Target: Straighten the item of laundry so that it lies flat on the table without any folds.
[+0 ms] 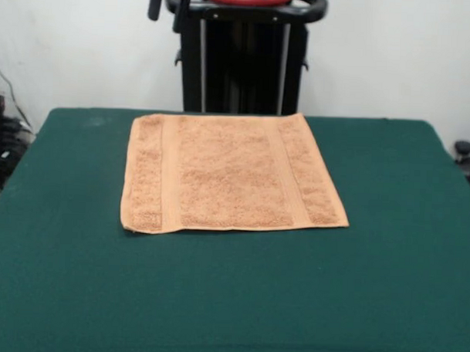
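The orange-tan terry towel (pixel 229 174) lies spread out on the dark green table (pixel 231 299), in the far middle part, close to the robot's pedestal. It looks flat, roughly square, with woven border bands running near its left and right edges. Its near left corner is slightly curled. No label shows. The gripper is out of view; only the arm's red and black base shows at the top.
The black pedestal (pixel 243 60) stands behind the table's far edge. Dark cables and equipment (pixel 0 145) sit off the table at the left, and a dark object (pixel 467 157) at the right edge.
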Robot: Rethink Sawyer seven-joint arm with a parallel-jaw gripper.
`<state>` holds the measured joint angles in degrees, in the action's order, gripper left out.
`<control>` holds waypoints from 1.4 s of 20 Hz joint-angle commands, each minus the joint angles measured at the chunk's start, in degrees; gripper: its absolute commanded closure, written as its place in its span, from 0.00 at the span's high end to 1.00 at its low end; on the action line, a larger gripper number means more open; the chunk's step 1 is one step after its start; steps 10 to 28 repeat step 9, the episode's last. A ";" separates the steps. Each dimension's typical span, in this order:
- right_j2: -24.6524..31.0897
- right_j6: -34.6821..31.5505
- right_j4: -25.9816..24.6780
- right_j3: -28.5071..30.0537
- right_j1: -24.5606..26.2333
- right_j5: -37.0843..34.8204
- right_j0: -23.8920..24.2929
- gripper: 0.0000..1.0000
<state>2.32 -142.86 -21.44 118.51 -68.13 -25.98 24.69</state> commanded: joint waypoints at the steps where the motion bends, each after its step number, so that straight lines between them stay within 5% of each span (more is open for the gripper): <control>1: 6.77 8.10 1.55 1.63 -1.48 -6.50 -1.99 1.00; 28: 7.97 8.29 2.06 1.41 -1.94 -6.72 -1.60 1.00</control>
